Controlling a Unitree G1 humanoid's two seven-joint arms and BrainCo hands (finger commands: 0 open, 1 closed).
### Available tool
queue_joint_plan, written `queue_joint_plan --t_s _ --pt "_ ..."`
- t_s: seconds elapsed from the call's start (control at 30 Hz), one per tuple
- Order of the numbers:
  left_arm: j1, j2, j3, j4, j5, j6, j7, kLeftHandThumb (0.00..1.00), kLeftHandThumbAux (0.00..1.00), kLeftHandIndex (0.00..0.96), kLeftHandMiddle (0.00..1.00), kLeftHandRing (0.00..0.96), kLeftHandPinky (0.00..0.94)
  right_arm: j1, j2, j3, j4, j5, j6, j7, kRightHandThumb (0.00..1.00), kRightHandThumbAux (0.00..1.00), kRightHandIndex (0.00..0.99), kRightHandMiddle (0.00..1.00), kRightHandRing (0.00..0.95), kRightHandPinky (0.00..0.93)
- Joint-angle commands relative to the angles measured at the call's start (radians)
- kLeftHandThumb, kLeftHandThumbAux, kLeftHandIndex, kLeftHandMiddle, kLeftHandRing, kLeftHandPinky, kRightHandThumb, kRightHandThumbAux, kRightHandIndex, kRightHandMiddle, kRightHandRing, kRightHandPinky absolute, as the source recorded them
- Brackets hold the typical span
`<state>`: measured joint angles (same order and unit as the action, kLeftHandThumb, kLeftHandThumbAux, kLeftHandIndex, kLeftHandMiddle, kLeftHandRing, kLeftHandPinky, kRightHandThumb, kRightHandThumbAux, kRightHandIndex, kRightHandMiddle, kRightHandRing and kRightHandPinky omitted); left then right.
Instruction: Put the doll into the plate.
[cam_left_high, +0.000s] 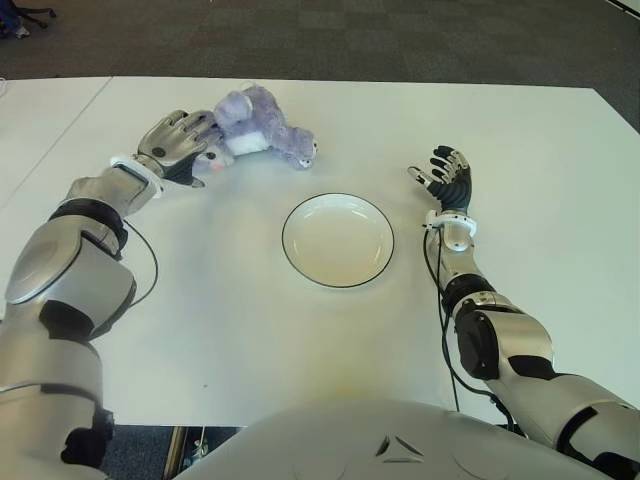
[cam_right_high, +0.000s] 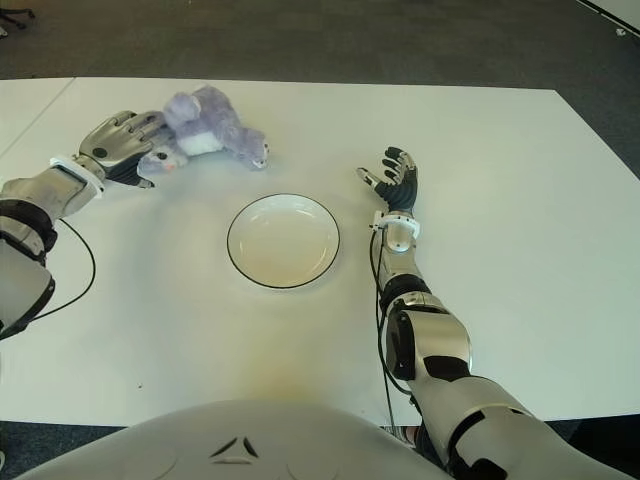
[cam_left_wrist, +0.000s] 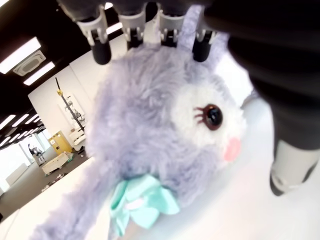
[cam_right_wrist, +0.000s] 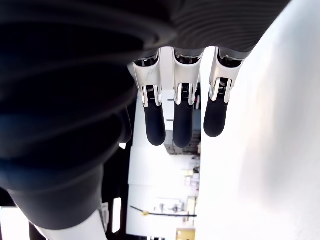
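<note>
A purple plush bunny doll (cam_left_high: 262, 128) lies on its side at the far left of the white table (cam_left_high: 250, 340). My left hand (cam_left_high: 185, 145) is against its head, fingers stretched over the top and thumb below. The left wrist view shows the doll's face (cam_left_wrist: 200, 120) and mint bow between the straight fingers (cam_left_wrist: 100, 40) and the thumb, which are not closed around it. An empty white plate (cam_left_high: 310, 265) with a dark rim sits mid-table, to the right of and nearer me than the doll. My right hand (cam_left_high: 447, 175) shows right of the plate, its fingers (cam_right_wrist: 183, 125) spread and holding nothing.
The table's far edge runs just behind the doll, with dark carpet (cam_left_high: 400, 40) beyond it. A seam with a second white table (cam_left_high: 40, 120) runs along the left. Cables hang along both forearms.
</note>
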<state>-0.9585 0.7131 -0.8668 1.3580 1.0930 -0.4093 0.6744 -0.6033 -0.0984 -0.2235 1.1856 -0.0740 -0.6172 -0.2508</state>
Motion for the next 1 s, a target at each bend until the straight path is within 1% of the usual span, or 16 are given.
queue_joint_plan --t_s 0.03,0.13,0.23,0.33,0.37,0.4,0.43,0.5,0.57,0.67,0.77,0.83,0.87,0.93,0.97,1.0 --pt "-0.037 -0.049 -0.032 0.020 0.034 0.044 -0.047 0.049 0.645 0.036 0.000 0.000 0.000 0.242 0.080 -0.009 0.166 0.009 0.106 0.013 0.107 0.884 0.233 0.243 0.243 0.251" --pt "-0.041 -0.058 -0.030 0.023 0.025 0.060 -0.054 0.054 0.653 0.051 0.000 0.000 0.000 0.242 0.079 -0.011 0.166 0.010 0.105 0.018 0.124 0.884 0.233 0.246 0.247 0.263" --pt "-0.053 -0.068 -0.007 0.034 -0.002 0.090 -0.099 0.045 0.657 0.070 0.000 0.000 0.000 0.240 0.079 -0.013 0.166 0.013 0.106 0.023 0.131 0.887 0.235 0.248 0.248 0.256" --pt "-0.062 -0.072 0.021 0.040 -0.032 0.105 -0.141 0.059 0.657 0.087 0.000 0.000 0.000 0.240 0.078 -0.015 0.165 0.014 0.105 0.024 0.132 0.887 0.238 0.252 0.252 0.257" --pt "-0.062 -0.078 0.054 0.043 -0.066 0.113 -0.178 0.062 0.656 0.088 0.000 0.000 0.000 0.241 0.078 -0.015 0.166 0.013 0.105 0.024 0.132 0.887 0.238 0.252 0.252 0.257" --pt "-0.063 -0.082 0.078 0.046 -0.091 0.119 -0.205 0.089 0.654 0.103 0.000 0.000 0.000 0.241 0.077 -0.015 0.166 0.013 0.104 0.024 0.131 0.886 0.238 0.252 0.252 0.254" --pt "-0.057 -0.092 0.122 0.049 -0.138 0.131 -0.248 0.096 0.653 0.107 0.000 0.000 0.000 0.241 0.077 -0.014 0.166 0.012 0.105 0.023 0.130 0.886 0.238 0.252 0.252 0.253" --pt "-0.046 -0.107 0.184 0.051 -0.202 0.144 -0.305 0.110 0.651 0.118 0.000 0.000 0.000 0.241 0.076 -0.012 0.166 0.008 0.107 0.019 0.122 0.880 0.238 0.248 0.248 0.244" --pt "-0.033 -0.119 0.221 0.049 -0.241 0.150 -0.341 0.098 0.662 0.132 0.000 0.000 0.000 0.242 0.075 -0.008 0.166 0.003 0.108 0.014 0.103 0.877 0.234 0.242 0.241 0.227" --pt "0.019 -0.160 0.263 0.047 -0.291 0.159 -0.405 0.057 0.664 0.181 0.000 0.000 0.000 0.243 0.073 0.000 0.166 -0.006 0.110 0.003 0.080 0.866 0.231 0.239 0.236 0.228" --pt "0.054 -0.182 0.272 0.043 -0.307 0.163 -0.442 0.037 0.660 0.200 0.000 0.000 0.000 0.244 0.073 0.002 0.166 -0.008 0.111 0.001 0.075 0.863 0.229 0.237 0.234 0.226" --pt "0.083 -0.197 0.269 0.042 -0.311 0.163 -0.491 0.006 0.648 0.228 0.000 0.000 0.000 0.246 0.075 0.002 0.166 -0.006 0.109 0.002 0.082 0.867 0.232 0.244 0.243 0.254" --pt "0.089 -0.204 0.265 0.040 -0.311 0.160 -0.532 0.001 0.646 0.233 0.000 0.000 0.000 0.247 0.076 0.000 0.166 -0.004 0.107 0.005 0.086 0.867 0.233 0.246 0.244 0.259" --pt "0.090 -0.208 0.261 0.037 -0.313 0.157 -0.575 0.000 0.632 0.244 0.000 0.000 0.000 0.248 0.077 -0.001 0.165 -0.001 0.105 0.007 0.088 0.865 0.237 0.249 0.249 0.254" --pt "0.098 -0.210 0.258 0.034 -0.315 0.143 -0.607 0.000 0.630 0.245 0.000 0.000 0.000 0.249 0.077 -0.002 0.165 0.000 0.104 0.008 0.089 0.865 0.238 0.249 0.250 0.254" --pt "0.110 -0.211 0.256 0.028 -0.320 0.120 -0.637 0.000 0.600 0.241 0.000 0.000 0.000 0.249 0.077 -0.003 0.165 0.001 0.102 0.009 0.090 0.864 0.237 0.249 0.249 0.248"
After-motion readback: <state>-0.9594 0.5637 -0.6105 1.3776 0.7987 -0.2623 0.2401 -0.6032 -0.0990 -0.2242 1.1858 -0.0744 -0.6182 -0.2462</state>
